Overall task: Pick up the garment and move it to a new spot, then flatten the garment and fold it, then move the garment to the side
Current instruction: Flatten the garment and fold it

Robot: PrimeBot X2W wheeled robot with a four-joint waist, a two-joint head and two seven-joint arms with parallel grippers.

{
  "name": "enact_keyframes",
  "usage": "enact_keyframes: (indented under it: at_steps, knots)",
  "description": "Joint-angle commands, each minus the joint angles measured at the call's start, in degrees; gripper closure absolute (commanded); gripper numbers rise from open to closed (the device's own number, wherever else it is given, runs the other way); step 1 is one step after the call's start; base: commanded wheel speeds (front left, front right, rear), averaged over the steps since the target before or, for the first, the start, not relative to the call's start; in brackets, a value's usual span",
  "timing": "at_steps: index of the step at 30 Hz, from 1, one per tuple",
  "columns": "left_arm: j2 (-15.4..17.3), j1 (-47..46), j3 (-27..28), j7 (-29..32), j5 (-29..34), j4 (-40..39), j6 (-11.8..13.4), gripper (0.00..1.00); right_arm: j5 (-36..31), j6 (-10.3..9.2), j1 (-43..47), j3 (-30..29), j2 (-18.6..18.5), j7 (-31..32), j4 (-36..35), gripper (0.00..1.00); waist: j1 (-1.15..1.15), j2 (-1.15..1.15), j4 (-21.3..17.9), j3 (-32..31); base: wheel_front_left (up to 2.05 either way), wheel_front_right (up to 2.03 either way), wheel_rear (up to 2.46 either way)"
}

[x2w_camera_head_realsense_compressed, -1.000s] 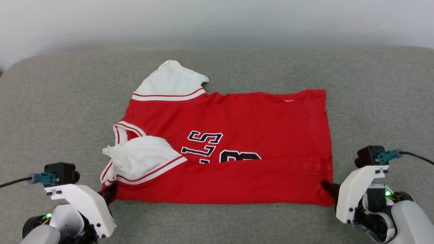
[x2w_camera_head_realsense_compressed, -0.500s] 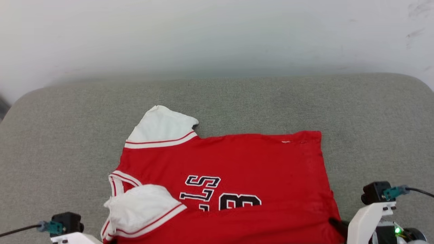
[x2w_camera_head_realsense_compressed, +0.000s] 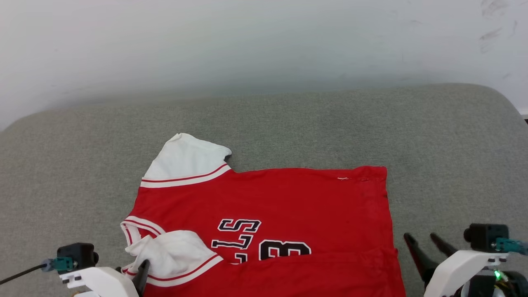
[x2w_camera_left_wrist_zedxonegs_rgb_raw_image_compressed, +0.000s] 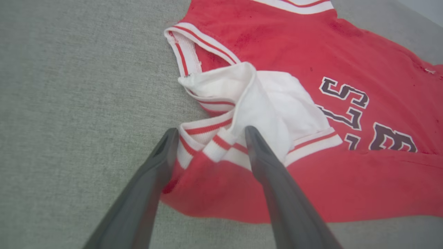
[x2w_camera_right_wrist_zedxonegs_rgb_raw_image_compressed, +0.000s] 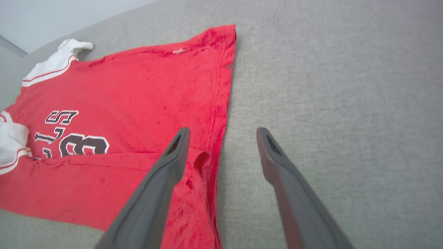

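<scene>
Beneath a white wall [x2w_camera_head_realsense_compressed: 247, 45], a grey cushion [x2w_camera_head_realsense_compressed: 313, 123] is seen in the head view. The garment [x2w_camera_head_realsense_compressed: 297, 206] is laid flat on the cushion's near half, left of centre, with the collar [x2w_camera_head_realsense_compressed: 133, 227] to the left and the hem [x2w_camera_head_realsense_compressed: 390, 214] to the right. Its near edge is folded up over the body, so that the black lettering [x2w_camera_head_realsense_compressed: 241, 235] is partly covered. The far sleeve [x2w_camera_head_realsense_compressed: 185, 159] is spread out. The near sleeve [x2w_camera_head_realsense_compressed: 173, 253] is bunched beside the collar. The left gripper [x2w_camera_head_realsense_compressed: 139, 270] is placed at the garment's near left corner, with one dark finger seen against the near sleeve. The right gripper [x2w_camera_head_realsense_compressed: 420, 237] is held just off the near right corner, its fingers spread and apart from the cloth.

In the left wrist view, the left gripper's [x2w_camera_left_wrist_zedxonegs_rgb_raw_image_compressed: 211, 131] fingers are seen parted widely. The striped trim [x2w_camera_left_wrist_zedxonegs_rgb_raw_image_compressed: 207, 128] is straddled by them. Cloth lies between the tips, yet it is not pinched. Whether the tips touch the cloth cannot be told.

In the right wrist view, the right gripper's [x2w_camera_right_wrist_zedxonegs_rgb_raw_image_compressed: 224, 130] fingers are likewise spread wide, with nothing held. The finger at that view's left is seen over the hem's wrinkled corner, and the other is seen over bare cushion. The hem is not touched.
</scene>
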Motion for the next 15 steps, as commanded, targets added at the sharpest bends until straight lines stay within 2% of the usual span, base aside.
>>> enact_keyframes:
  at_steps: [1, 7, 10, 15]
  knots:
    - [0.0, -1.1, 0.6, -1.3, 0.8, -0.4, 0.4, 0.00, -1.7, -0.02, -1.2, -1.3, 0.6, -2.9, -0.6, 0.00, 0.00, 0.00, -0.6, -0.2, 0.00, 0.00, 0.00]
    - [-0.1, -5.9, 2.4, -6.2, 4.4, -1.1, 1.5, 0.00, -7.3, -0.02, -3.5, -4.9, 3.2, -13.4, -2.5, 0.00, 0.00, 0.00, -2.2, 0.6, 0.00, 0.00, 0.00]
    - [-0.5, -11.7, 2.9, -7.8, 6.1, 0.8, 0.5, 0.00, -9.3, -0.02, -5.4, -5.2, 4.3, -16.9, -4.5, 0.00, 0.00, 0.00, -3.1, 3.1, 0.00, 0.00, 0.00]
    - [0.0, -22.1, 3.1, -6.3, 7.1, 5.6, -2.3, 0.00, -11.0, -0.02, -8.8, -3.7, 5.1, -18.8, -7.9, 0.00, 0.00, 0.00, -5.1, 9.2, 0.00, 0.00, 0.00]
